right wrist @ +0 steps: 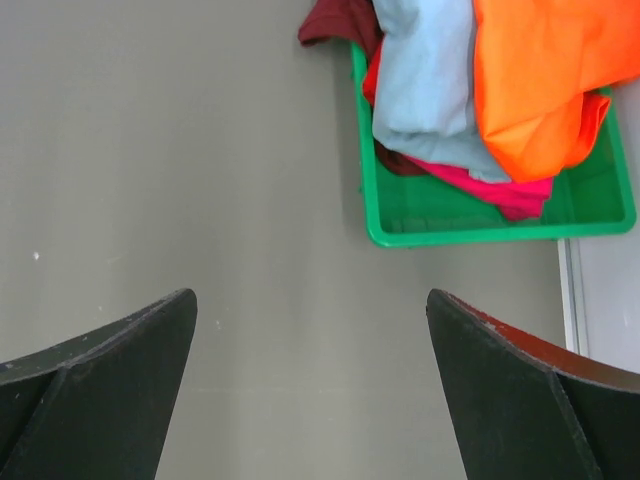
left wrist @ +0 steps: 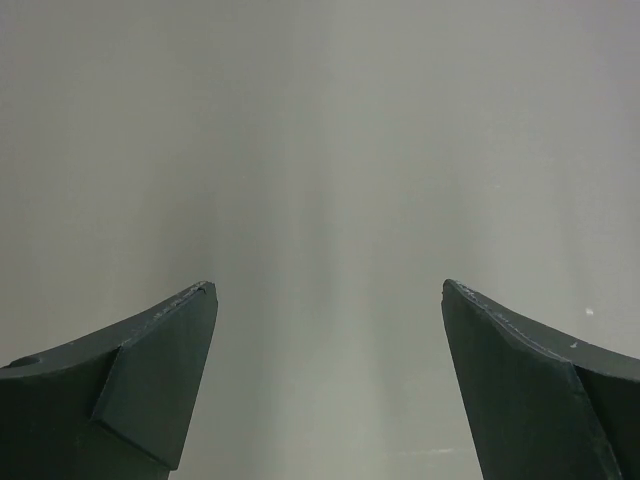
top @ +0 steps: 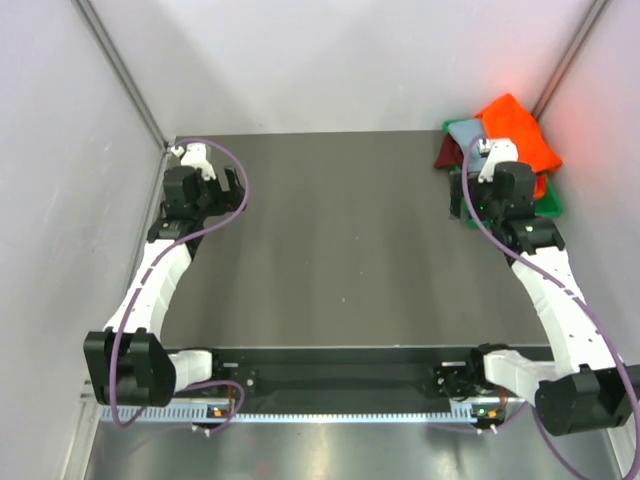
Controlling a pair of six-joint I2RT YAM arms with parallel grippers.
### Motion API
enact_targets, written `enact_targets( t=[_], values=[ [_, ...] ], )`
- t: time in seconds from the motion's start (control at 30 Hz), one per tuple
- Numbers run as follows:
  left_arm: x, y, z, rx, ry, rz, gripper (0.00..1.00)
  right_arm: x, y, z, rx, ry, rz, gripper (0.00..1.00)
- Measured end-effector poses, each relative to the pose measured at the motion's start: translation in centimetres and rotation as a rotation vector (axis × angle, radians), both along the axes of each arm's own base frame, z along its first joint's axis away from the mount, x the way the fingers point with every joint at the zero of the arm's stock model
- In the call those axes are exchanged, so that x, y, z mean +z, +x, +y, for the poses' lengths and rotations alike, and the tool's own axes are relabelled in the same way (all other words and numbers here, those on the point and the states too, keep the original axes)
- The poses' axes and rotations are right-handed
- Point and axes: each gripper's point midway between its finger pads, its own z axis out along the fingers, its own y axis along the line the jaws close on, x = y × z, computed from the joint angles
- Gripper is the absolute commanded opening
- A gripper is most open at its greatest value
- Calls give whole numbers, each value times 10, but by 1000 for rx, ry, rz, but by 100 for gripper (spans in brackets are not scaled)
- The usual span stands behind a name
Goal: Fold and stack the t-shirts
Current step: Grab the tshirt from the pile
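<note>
The t-shirts lie piled in a green tray (top: 553, 206) at the back right. A bright orange one (top: 515, 124) is on top, with a pale grey-blue one (top: 464, 130) and a dark red one (top: 447, 153) beside it. In the right wrist view the orange shirt (right wrist: 540, 80), the grey-blue shirt (right wrist: 425, 85), a bright pink one (right wrist: 505, 192) and a dark red one (right wrist: 335, 20) spill over the tray (right wrist: 470, 237). My right gripper (right wrist: 310, 300) is open and empty above bare table, just left of the tray (top: 468, 200). My left gripper (left wrist: 328, 290) is open and empty over bare table at the far left (top: 225, 192).
White walls close in the dark table (top: 340, 250) on the left, back and right. The tray sits in the back right corner against the wall. The arm bases (top: 340, 375) stand along the near edge.
</note>
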Motion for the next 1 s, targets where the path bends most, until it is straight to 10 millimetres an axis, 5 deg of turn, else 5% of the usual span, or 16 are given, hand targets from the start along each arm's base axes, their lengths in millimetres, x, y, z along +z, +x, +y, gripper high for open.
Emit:
enact_targets(
  t=[0.1, 0.4, 0.53, 0.63, 0.8, 0.9, 1.0],
  values=[
    [0, -1, -8, -22, -45, -1, 99, -13, -3, -4, -5, -10, 21, 100],
    [-47, -28, -24, -68, -135, 116, 99, -71, -18, -10, 46, 44, 163, 100],
    [-48, -31, -30, -112, -135, 124, 99, -77, -11, -15, 46, 14, 185, 100],
    [-49, -32, -33, -173, -91, 155, 99, -55, 14, -31, 7, -69, 147, 100],
    [-51, -17, -35, -231, -44, 195, 99, 42, 87, -90, -194, -146, -95, 100],
    [-58, -14, -36, -237, -45, 227, 98, 80, 117, -115, -273, -176, -201, 99],
    [-63, -12, -36, -246, -36, 244, 96, 88, 144, -126, -295, -206, -225, 99]
  ],
)
